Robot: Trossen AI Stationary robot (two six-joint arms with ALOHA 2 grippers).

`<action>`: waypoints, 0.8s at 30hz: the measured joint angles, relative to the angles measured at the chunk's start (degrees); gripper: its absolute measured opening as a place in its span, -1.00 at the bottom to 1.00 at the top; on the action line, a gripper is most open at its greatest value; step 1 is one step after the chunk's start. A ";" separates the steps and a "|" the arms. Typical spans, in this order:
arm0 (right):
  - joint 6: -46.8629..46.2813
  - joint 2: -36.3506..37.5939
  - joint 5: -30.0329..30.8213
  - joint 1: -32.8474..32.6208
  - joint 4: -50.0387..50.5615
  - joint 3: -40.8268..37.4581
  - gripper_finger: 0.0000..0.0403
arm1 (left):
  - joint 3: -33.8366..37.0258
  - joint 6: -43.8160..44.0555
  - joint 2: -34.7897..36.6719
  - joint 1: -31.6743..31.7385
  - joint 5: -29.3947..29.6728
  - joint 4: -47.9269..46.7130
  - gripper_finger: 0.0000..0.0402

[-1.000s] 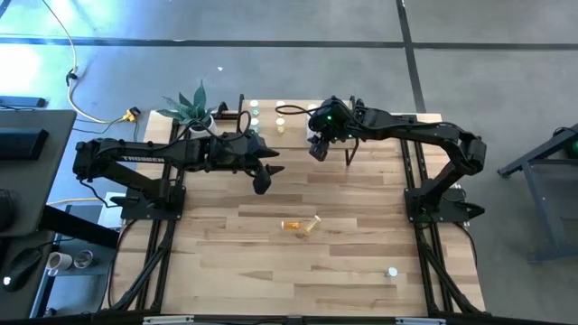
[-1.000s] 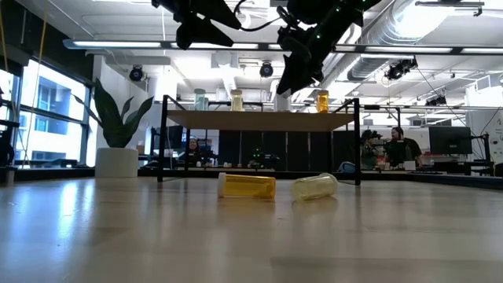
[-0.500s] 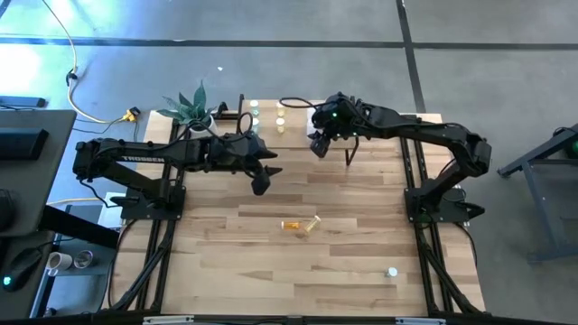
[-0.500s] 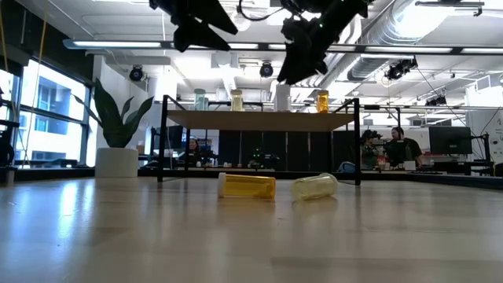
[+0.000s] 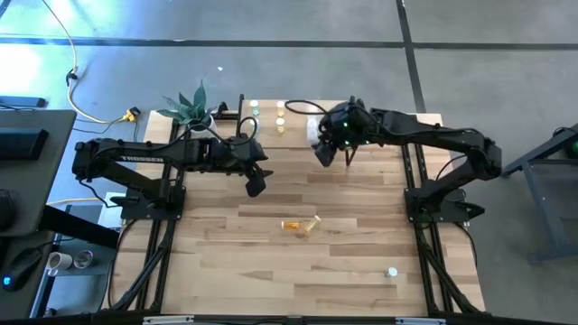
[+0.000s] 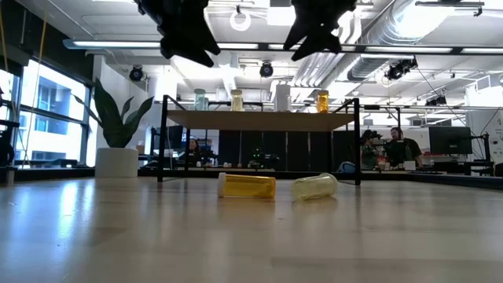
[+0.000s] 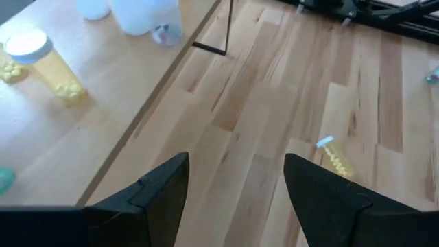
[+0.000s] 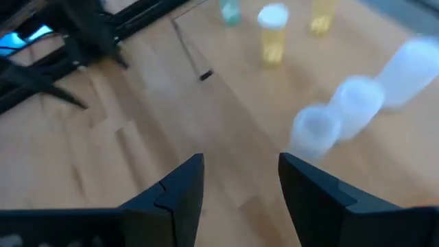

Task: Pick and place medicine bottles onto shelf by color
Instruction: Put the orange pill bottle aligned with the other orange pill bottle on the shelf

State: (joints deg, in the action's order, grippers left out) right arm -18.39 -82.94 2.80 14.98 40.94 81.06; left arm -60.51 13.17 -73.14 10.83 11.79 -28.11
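The right end effector (image 5: 323, 153), fingers apart and empty, has backed off the shelf (image 5: 298, 135); one orange and one yellow bottle (image 5: 301, 225) remain below it, on the table.

Open workshop hall beyond a wood-plank table (image 5: 343, 271). Grey concrete floor (image 5: 271, 63) crossed by dark seams, with a yellow cable (image 5: 86, 104) trailing at far left. Tall windows (image 6: 35, 118) along the left wall. Exposed silver ducts (image 6: 409, 20) and strip lights overhead. Potted plant (image 6: 116, 130) at the far-left table corner. People (image 6: 397, 148) seated at monitors far right. Dark desk (image 5: 23, 181) at left.
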 joint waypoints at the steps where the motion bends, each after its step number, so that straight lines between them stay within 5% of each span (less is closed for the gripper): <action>1: -1.70 0.30 0.04 -0.71 1.01 0.00 -0.11 | 0.00 -0.39 0.02 0.00 0.03 -0.01 0.14; 13: -30.06 0.44 3.29 -14.21 9.99 -0.24 -0.11 | 0.04 -8.73 3.87 0.02 5.46 -1.30 0.14; 24: -57.62 0.44 7.10 -27.62 18.45 -0.31 -0.11 | 0.00 -9.36 6.66 0.02 4.57 -2.29 0.14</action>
State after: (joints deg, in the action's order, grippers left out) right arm -76.02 -82.50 9.90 -12.64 59.40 80.75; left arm -60.51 3.81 -66.48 10.85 16.36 -30.40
